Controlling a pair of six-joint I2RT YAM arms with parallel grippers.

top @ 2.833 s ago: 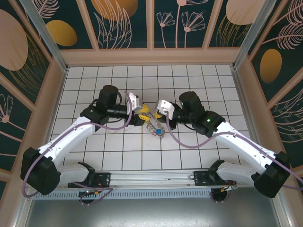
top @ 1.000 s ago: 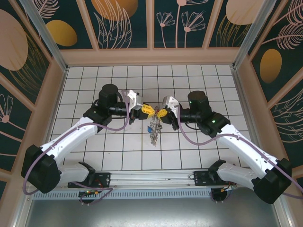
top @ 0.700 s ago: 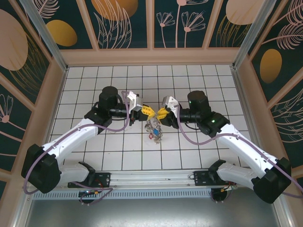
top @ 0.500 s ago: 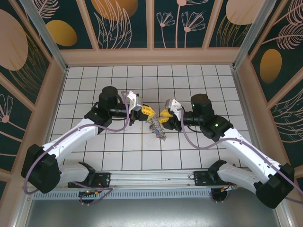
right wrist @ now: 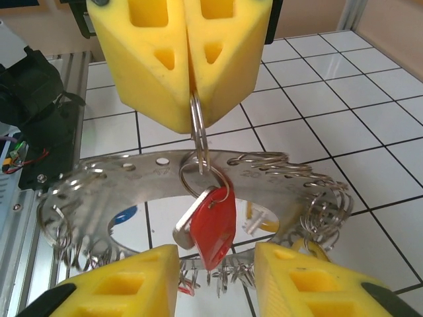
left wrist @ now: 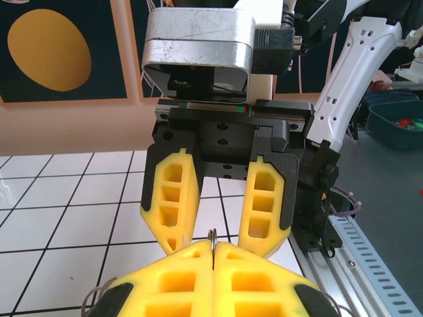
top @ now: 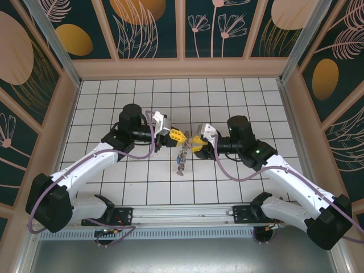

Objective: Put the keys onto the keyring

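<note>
My left gripper is shut on the keyring, a thin wire ring pinched edge-on between its yellow fingertips. In the right wrist view a red-headed key hangs from a small ring linked to it. Behind the key hangs a flat silvery hoop fringed with several small rings, with a blue key head and a yellow one showing through its opening. The bunch dangles above the tiles. My right gripper is open, facing the left one, its fingers on either side of the red key without touching it.
The floor is white tile with dark grid lines, walled by wooden-framed patterned panels. A metal rail runs along the near edge between the arm bases. Both arms meet near the middle of the floor.
My right gripper has opened and drawn back a little to the right. The bunch, which swung while both grippers held it, now hangs straight down from the left gripper alone.
</note>
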